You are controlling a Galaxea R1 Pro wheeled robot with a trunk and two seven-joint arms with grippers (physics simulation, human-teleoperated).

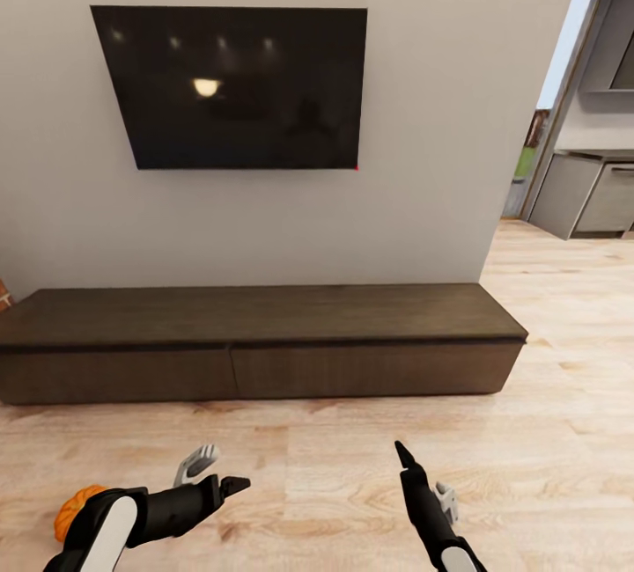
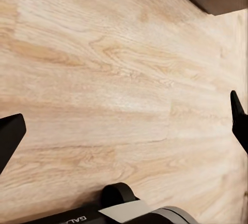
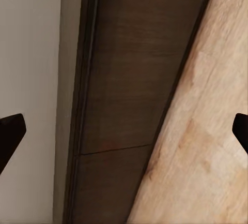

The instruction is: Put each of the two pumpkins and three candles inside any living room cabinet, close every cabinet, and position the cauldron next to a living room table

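The long low dark-brown cabinet (image 1: 264, 334) stands against the wall, both drawer fronts shut and its top bare. My right wrist view looks at the cabinet's front (image 3: 134, 79). One orange pumpkin (image 1: 72, 503) peeks out beside my left forearm at the lower left, mostly hidden by the arm. My left gripper (image 1: 216, 473) hovers open over the floor in front of the cabinet, nothing between its fingers (image 2: 124, 125). My right gripper (image 1: 424, 475) is also open and empty (image 3: 124, 130), pointing toward the cabinet. The candles are out of view.
A black TV (image 1: 233, 88) hangs on the grey wall above the cabinet. At the right, past the wall's corner, an opening leads to a kitchen with grey units (image 1: 586, 194). Light wood floor (image 1: 352, 431) runs between me and the cabinet.
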